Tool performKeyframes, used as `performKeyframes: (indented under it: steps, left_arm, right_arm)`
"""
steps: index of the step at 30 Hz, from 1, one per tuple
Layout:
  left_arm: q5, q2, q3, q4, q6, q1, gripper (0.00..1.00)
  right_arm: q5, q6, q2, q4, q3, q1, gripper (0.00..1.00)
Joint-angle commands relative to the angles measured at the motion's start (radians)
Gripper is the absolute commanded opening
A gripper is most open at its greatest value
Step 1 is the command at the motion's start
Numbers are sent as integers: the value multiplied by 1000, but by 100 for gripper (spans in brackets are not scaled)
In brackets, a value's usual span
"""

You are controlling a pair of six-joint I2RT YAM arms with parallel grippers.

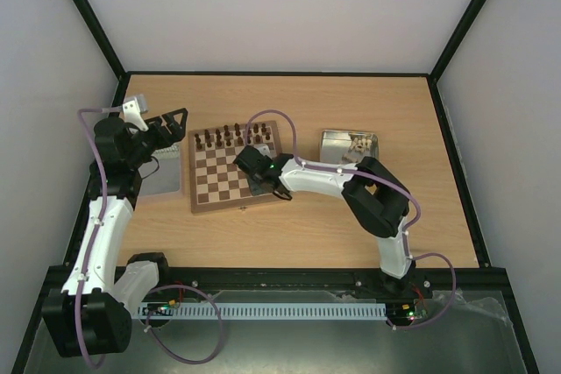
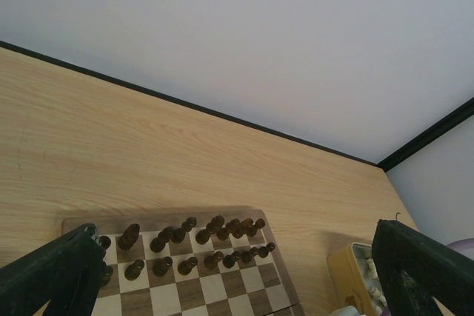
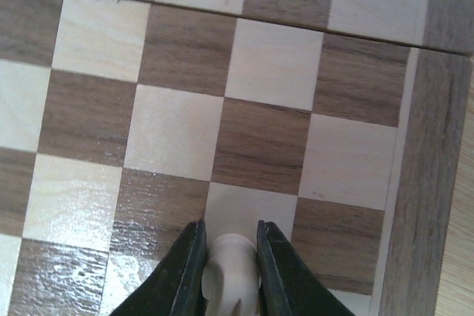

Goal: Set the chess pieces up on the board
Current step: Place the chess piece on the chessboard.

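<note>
Overhead view of a wooden table (image 1: 351, 102) with a checkered chess board (image 1: 223, 183) lying left of centre. Dark pieces (image 1: 230, 136) stand in two rows along the board's far edge, and the squares nearer the arms are bare. The right arm reaches across to the board's right side. In its wrist view, the right gripper (image 3: 230, 227) has its two black fingers pressed in on either side of a pale chess piece (image 3: 231, 271), pinching it over a light square near the board's right border. It is not clear whether the piece's base touches the wood. To the right of the board, well apart from it, sits a shallow metal tin (image 1: 331, 142) holding a heap of pale pieces (image 1: 358, 144). The left gripper (image 1: 166, 129) hangs beyond the board's far left corner with its fingers spread wide and nothing between them. It is above a second tin (image 1: 162, 177) that lies just beside the board's left edge
</note>
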Motion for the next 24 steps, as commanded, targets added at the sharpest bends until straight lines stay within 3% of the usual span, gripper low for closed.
performKeyframes:
  steps: [1,13,24]
  left_arm:
    - [-7,-10,-10,7,-1,-2,100]
    - [-9,-11,-11,6,0,-2,100]
    - [-9,-13,-13,7,-2,-2,100]
  right_arm:
    - [48,10,2,-43,12,0,13]
    - [-16,-5,-70,-56,-72,12,9]
    - [-34,0,-71,-42,-76,18,15]
